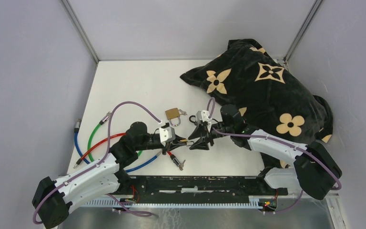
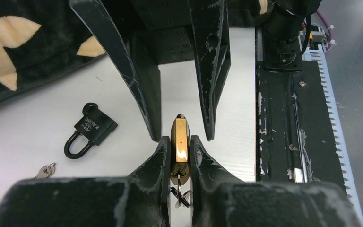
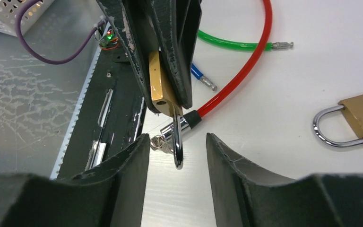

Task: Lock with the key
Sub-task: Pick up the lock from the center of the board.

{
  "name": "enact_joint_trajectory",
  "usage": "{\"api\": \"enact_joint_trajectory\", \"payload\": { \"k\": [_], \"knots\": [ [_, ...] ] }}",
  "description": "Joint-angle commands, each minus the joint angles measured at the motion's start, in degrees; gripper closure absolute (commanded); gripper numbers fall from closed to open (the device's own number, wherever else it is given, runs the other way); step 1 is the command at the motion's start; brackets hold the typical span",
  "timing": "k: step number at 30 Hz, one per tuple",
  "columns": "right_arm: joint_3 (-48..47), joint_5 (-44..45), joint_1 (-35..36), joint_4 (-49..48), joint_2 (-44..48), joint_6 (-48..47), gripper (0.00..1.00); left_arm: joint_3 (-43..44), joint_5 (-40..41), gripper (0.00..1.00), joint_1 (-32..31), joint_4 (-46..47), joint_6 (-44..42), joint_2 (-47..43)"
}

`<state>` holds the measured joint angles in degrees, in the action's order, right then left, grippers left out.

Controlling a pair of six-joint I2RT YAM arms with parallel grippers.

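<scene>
While the left gripper (image 2: pixel 180 139) has its fingers pinched tight on the flat sides of a brass padlock (image 2: pixel 180 151), holding it edge-up over the white table (image 1: pixel 138 86) right between the two arms, the right gripper (image 3: pixel 177 137) is moving in front of it and closing its still-open jaws around the shackle. There's one finger on each side of the lock's silver shackle (image 3: pixel 179 151), and as far as I can see neither one touches it. So nothing's in the right one. A key (image 2: pixel 179 191) looks to be stuck in the bottom end of the body, the end away from the shackle, with something dangling off it, but it's dark down there and hard to make out. Other stuff lying around: a second brass padlock (image 1: pixel 173 114) flat on the table just behind the grippers, a black padlock (image 2: pixel 92 127) near it with a small loose key (image 2: pixel 45 170) beside it, then red (image 1: pixel 100 141), green (image 1: pixel 94 133) and blue (image 1: pixel 78 143) cables off to the left, and a big black cushion (image 1: pixel 267 86) with tan flowers at the back right.
</scene>
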<state>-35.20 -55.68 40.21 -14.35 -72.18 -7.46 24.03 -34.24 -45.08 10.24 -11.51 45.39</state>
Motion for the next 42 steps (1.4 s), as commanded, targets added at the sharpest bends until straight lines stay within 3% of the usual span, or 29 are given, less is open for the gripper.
{"api": "enact_joint_trajectory", "payload": {
  "k": [1,6,12,14,15,16,20,24,30,38,42],
  "knots": [
    [-1.0,0.1,0.9,-3.1,-2.0,2.1,0.54,2.3,-0.9,0.98,0.2,4.6,-0.7,-0.1],
    [-2.7,0.8,1.0,-1.1,-2.7,2.4,1.00,2.1,-1.0,0.98,0.2,4.2,-1.8,-0.6],
    [-2.6,6.3,0.3,-3.3,0.1,5.9,1.00,0.1,-2.7,0.98,0.1,3.2,-8.4,-1.2],
    [-2.7,10.4,0.4,-1.2,1.4,3.3,1.00,-0.3,-4.4,0.74,0.1,1.7,-12.2,-1.6],
    [-2.6,12.3,0.4,0.0,2.1,1.8,1.00,-0.3,-5.9,0.55,0.2,0.6,-13.8,-2.0],
    [-2.5,14.2,0.4,0.9,2.8,0.0,1.00,-0.2,-7.6,0.46,0.1,-0.7,-15.5,-2.5],
    [-3.9,19.5,0.3,6.0,3.9,-5.9,1.00,0.1,-10.9,0.32,0.1,-5.9,-18.8,-3.6],
    [-6.6,20.7,0.3,11.4,3.4,-10.6,1.00,0.4,-10.2,0.29,0.1,-6.9,-17.9,-4.3],
    [-6.6,15.0,0.4,12.8,6.8,-14.9,1.00,1.0,0.5,0.27,0.2,0.2,-13.6,-4.9],
    [-7.1,8.1,0.6,13.3,8.2,-16.3,1.00,0.1,4.2,0.25,1.0,4.4,-9.1,-4.4],
    [-7.2,6.0,0.9,12.6,8.4,-15.8,1.00,-0.9,3.6,0.43,2.1,7.2,-6.2,-3.9]
  ]
}}
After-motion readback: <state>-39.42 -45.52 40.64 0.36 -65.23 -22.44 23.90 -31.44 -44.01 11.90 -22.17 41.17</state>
